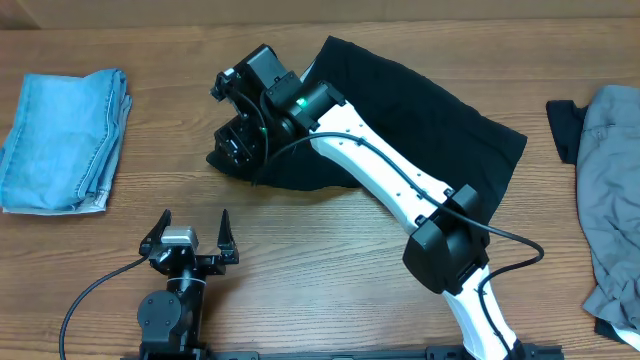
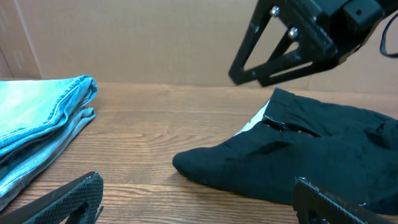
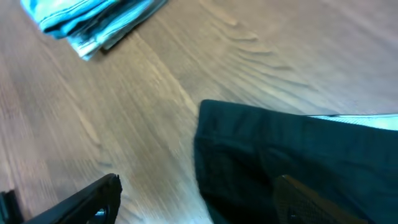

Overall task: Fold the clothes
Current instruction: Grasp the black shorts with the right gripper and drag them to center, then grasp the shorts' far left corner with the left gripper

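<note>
The black garment [image 1: 420, 120] lies folded across the middle of the table, its left end bunched at the near corner [image 2: 205, 163]. A strip of pale lining [image 2: 255, 121] shows at its waist. My right gripper [image 1: 238, 135] hovers well above that left end, open. In the blurred right wrist view, one finger [image 3: 93, 199] is over bare wood and the other [image 3: 311, 199] over the black cloth [image 3: 280, 149]. My left gripper [image 1: 190, 238] stands open near the front edge, short of the garment, with nothing between its fingers [image 2: 68, 199].
Folded light-blue denim [image 1: 65, 140] lies at the far left, also seen in the left wrist view [image 2: 43, 118]. A grey garment [image 1: 610, 190] lies over a dark one [image 1: 565, 125] at the right edge. The right arm [image 1: 380, 170] crosses above the black garment.
</note>
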You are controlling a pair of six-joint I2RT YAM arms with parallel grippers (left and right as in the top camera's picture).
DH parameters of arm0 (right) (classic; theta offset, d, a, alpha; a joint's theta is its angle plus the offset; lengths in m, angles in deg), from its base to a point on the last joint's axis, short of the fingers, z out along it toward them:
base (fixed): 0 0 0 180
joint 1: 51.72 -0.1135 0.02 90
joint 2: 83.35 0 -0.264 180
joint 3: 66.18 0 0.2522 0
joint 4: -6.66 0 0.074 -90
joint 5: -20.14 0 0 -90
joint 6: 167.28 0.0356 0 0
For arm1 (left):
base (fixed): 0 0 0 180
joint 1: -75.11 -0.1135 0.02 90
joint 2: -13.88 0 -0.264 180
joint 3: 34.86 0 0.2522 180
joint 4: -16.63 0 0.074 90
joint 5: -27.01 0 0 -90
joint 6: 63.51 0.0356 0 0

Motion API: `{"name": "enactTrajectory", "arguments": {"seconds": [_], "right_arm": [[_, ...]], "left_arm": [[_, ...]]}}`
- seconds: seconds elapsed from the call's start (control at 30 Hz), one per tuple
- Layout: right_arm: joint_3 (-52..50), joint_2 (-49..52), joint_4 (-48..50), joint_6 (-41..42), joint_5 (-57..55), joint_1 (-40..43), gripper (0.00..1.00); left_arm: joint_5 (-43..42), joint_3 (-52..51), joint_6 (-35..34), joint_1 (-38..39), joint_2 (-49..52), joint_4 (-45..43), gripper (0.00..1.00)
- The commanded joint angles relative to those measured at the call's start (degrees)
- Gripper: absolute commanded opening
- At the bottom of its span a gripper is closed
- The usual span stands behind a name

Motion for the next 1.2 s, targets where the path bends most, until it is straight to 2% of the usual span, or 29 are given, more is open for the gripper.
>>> {"name": "enactTrajectory", "arguments": {"seconds": [0.0, 0.13, 0.2, 0.27, 0.4, 0.43, 0.47, 0.5, 0.6, 0.7, 0.8, 0.87, 0.9, 0.93, 1.03, 1.17], "right_arm": [[4.1, -8.2, -2.1, 0.3, -9.5, 4.0, 0.82], [4.3, -12.7, -8.7, 5.0, -20.4, 11.3, 0.75], [4.3, -12.9, -12.5, 7.6, -20.8, 15.9, 0.66], [4.1, -12.7, -16.5, 8.9, -20.3, 21.3, 0.52], [4.1, -12.6, -20.2, 8.9, -15.7, 30.9, 0.48], [4.1, -12.6, -20.8, 8.9, -15.8, 32.2, 0.38], [4.1, -12.5, -21.6, 8.9, -15.8, 33.6, 0.17], [4.0, -12.5, -22.2, 8.9, -15.8, 34.9, 0.04], [4.0, -12.5, -24.2, 8.9, -15.8, 38.0, 0.04], [4.0, -12.5, -25.4, 8.9, -15.8, 39.9, 0.04], [3.6, -12.5, -26.8, 8.9, -15.8, 40.9, 0.04], [3.4, -12.4, -28.3, 9.4, -15.8, 41.1, 0.04], [3.4, -12.3, -28.8, 10.1, -15.8, 41.1, 0.04], [3.4, -12.3, -29.1, 11.0, -15.8, 41.1, 0.04], [3.4, -12.3, -29.2, 12.1, -15.8, 41.1, 0.04], [3.4, -12.3, -29.8, 12.6, -16.0, 41.1, 0.04]], "left_arm": [[0.3, -0.2, -0.8, -0.4, -0.5, -0.1, 1.00], [0.3, -0.2, -0.8, -0.4, -0.5, -0.1, 1.00], [0.3, -0.2, -0.8, -0.4, -0.5, -0.1, 1.00], [0.3, -0.2, -0.8, -0.4, -0.5, -0.1, 1.00], [6.5, -0.2, -0.2, -0.4, -0.5, -3.4, 1.00], [8.2, -0.2, 0.2, -0.4, -0.5, -2.6, 1.00], [10.1, -0.2, 1.0, -0.4, -0.5, -1.4, 1.00], [11.7, -0.2, 2.7, -0.4, -0.5, -1.2, 1.00], [16.6, -0.2, 8.8, -0.4, -0.5, -3.8, 1.00], [15.0, -0.2, 9.1, -0.4, -0.5, -3.9, 1.00], [5.5, -0.2, 10.0, -0.3, -0.5, -9.3, 1.00], [-6.8, 0.6, 9.8, -0.3, -0.5, -17.0, 1.00], [-8.3, 1.3, 9.0, -0.3, -0.4, -17.7, 1.00], [-9.0, 3.0, 7.1, -0.3, -0.2, -17.3, 1.00], [-11.4, 11.9, 7.0, -0.3, 4.0, -11.6, 1.00], [-14.6, 31.3, 9.1, -0.3, 20.2, -1.4, 1.00]]}}
